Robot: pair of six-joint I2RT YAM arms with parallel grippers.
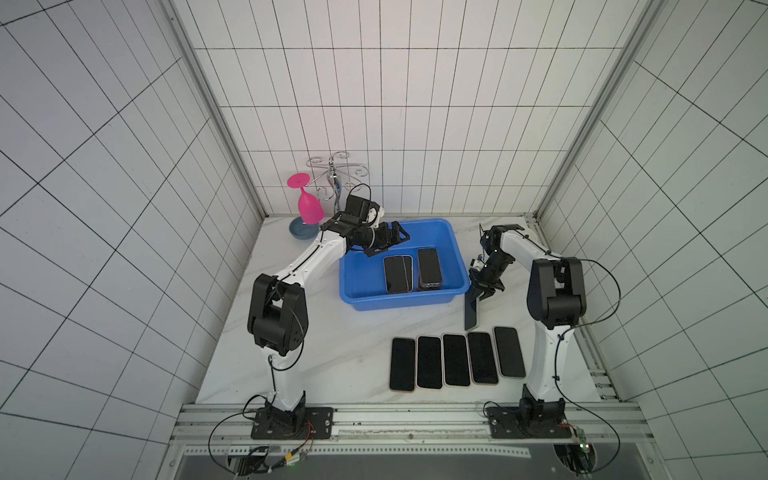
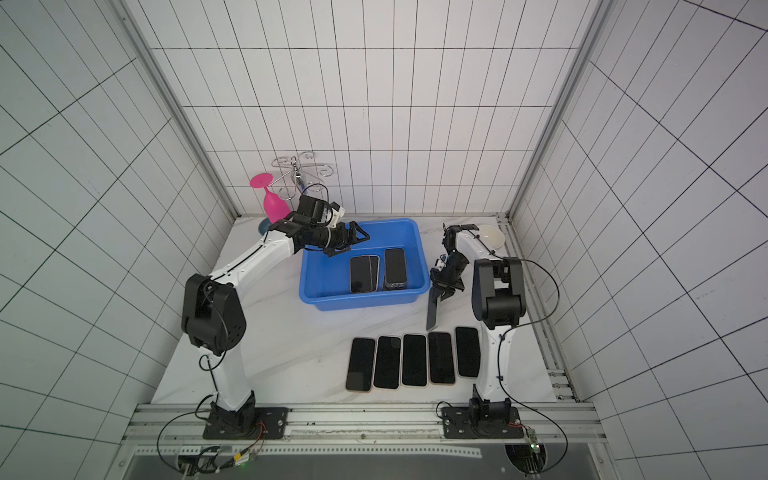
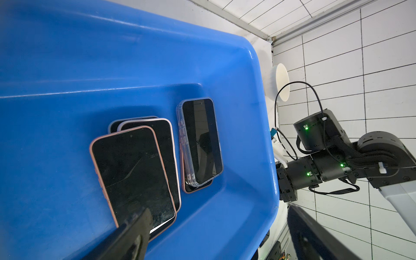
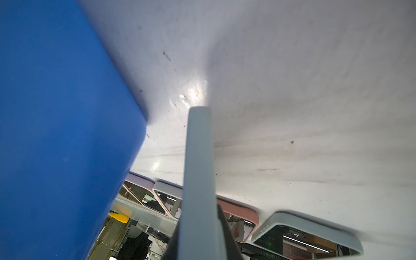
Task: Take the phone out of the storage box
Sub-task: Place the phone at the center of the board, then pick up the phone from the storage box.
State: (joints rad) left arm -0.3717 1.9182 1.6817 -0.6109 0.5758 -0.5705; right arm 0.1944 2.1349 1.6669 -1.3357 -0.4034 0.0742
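The blue storage box [image 1: 361,301] [image 2: 332,299] stands mid-table. Two small stacks of black-screened phones lie in it, one in the middle [image 1: 397,274] [image 3: 132,171] and one to its right [image 1: 429,268] [image 3: 201,139]. My left gripper [image 1: 388,242] [image 2: 353,241] [image 3: 219,211] hovers open over the box's back left part, holding nothing. My right gripper [image 1: 482,291] [image 2: 442,291] [image 4: 200,243] is outside the box's right wall, shut on a grey-blue phone [image 1: 471,311] [image 2: 432,311] [image 4: 199,157]. That phone hangs edge-on, its lower end close to the table; whether it touches, I cannot tell.
Several phones [image 1: 457,359] lie side by side, screens up, in front of the box. A white bowl [image 2: 492,237] [image 3: 280,82] sits at the back right. At the back left are an upturned pink glass [image 1: 309,203] hanging from a wire rack and a grey-blue dish [image 1: 303,232] below it.
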